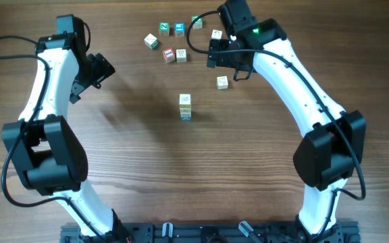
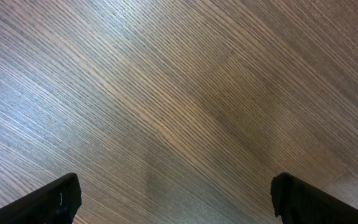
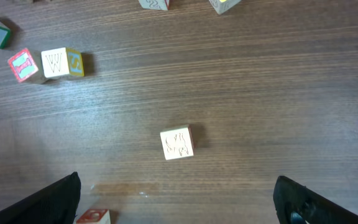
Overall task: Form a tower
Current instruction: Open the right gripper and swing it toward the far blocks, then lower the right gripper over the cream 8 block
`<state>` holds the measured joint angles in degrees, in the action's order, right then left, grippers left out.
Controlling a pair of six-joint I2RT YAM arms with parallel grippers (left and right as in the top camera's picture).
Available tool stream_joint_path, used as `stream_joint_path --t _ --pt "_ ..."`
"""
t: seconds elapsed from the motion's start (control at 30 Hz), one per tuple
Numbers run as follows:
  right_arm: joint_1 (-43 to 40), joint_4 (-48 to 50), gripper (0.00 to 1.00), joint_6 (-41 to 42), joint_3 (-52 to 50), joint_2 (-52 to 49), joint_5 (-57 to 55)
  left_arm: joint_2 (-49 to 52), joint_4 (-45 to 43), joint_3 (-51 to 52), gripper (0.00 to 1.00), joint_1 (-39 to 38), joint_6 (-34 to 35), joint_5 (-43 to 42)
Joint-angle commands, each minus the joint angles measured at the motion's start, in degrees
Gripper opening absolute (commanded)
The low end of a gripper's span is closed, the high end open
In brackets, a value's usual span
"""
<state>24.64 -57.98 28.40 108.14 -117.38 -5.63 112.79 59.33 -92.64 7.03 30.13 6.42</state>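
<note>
Both my jaws are spread wide, and nothing is in them.

My right gripper [image 1: 216, 54] hangs over the table [image 1: 262, 189] with its fingers [image 3: 55, 199] far apart. One pale cube [image 3: 177, 143] lies on the wood under it and touches neither finger. My left gripper [image 1: 100, 70] is just as wide and looks down at the wood. The tower [image 1: 186, 106] stands upright in the middle of the table, between my two arms and well apart from both grippers. Loose cubes [image 1: 164, 28] lie past it on the far side, near my right gripper. A red cube [image 3: 23, 65] and a W cube [image 3: 58, 62] sit side by side.
</note>
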Motion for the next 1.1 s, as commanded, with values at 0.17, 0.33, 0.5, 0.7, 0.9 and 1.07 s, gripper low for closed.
stream_joint_path --t 0.17,0.33,0.5,0.7,0.9,1.07 --pt "-0.09 3.39 0.97 -1.75 -0.28 -4.72 0.17 -1.68 0.00 -0.90 1.00 0.07 -0.07 0.76" --pt "-0.09 3.80 0.91 -6.16 -0.28 -7.89 0.04 -1.68 0.00 -0.90 1.00 0.07 -0.07 0.76" --pt "-0.26 4.79 0.91 -7.72 -0.28 -10.36 0.04 -1.68 0.02 -0.90 1.00 0.07 -0.07 0.74" --pt "-0.31 6.21 0.86 -13.11 -2.14 -13.00 0.07 -1.68 0.00 -0.90 1.00 0.07 -0.07 0.76" --pt "-0.31 8.02 0.71 -13.35 -2.84 -15.28 0.07 -1.68 0.00 -0.90 1.00 0.07 -0.07 0.76" --pt "-0.31 7.96 0.56 -13.35 -2.84 -15.28 0.09 -1.68 0.00 -0.90 1.00 0.07 -0.07 0.76"
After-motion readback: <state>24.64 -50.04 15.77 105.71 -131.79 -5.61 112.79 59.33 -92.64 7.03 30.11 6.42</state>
